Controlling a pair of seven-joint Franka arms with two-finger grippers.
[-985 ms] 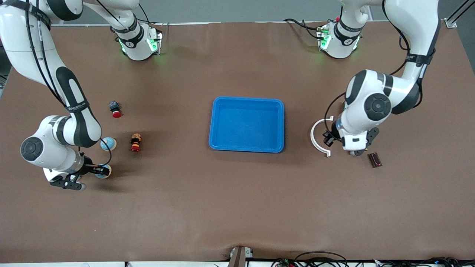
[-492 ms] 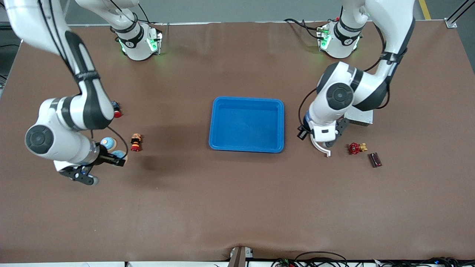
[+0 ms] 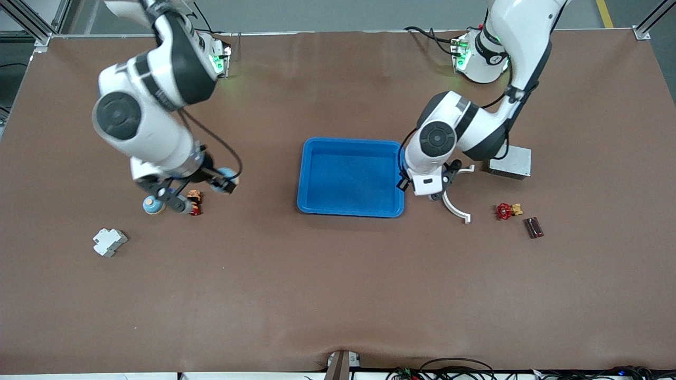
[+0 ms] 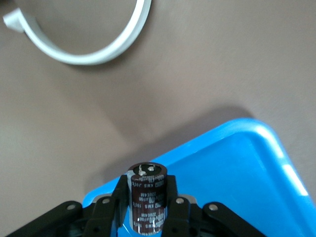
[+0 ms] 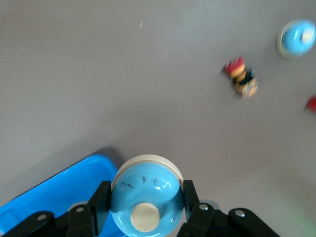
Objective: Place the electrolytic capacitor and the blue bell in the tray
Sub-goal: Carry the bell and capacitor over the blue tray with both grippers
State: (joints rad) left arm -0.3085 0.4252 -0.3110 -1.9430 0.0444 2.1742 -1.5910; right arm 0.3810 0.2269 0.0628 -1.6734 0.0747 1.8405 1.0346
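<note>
I have the left gripper [image 4: 146, 210] clenched on the electrolytic capacitor [image 4: 147, 195], a dark brown can with pale print, held upright between the two fingers [image 4: 119, 200]. In the left wrist view it hangs over the rim of the blue tray [image 4: 237, 163], right at a rounded corner. From the front camera the left arm's hand sits over the tray's edge [image 3: 400, 182] at the left arm's end, and the capacitor itself is hidden under the wrist there.

The right gripper [image 5: 146, 205] is grasping the blue bell [image 5: 146, 193], a glossy blue dome with a cream rim and a cream knob. In the front view the bell [image 3: 228, 174] is up in the air over bare table, between the tray and the small things at the right arm's end.

On the table below, I see a second blue bell [image 3: 153, 205], and just beside it a small red, yellow and black part [image 3: 194, 202]. A white plastic block [image 3: 109, 242] lies nearer the front camera. At the left arm's end, a white curved strip [image 3: 455, 207] lies near the tray, then a red valve with brass fittings [image 3: 506, 210], a small dark red component [image 3: 534, 227] and a grey metal box [image 3: 510, 161].
</note>
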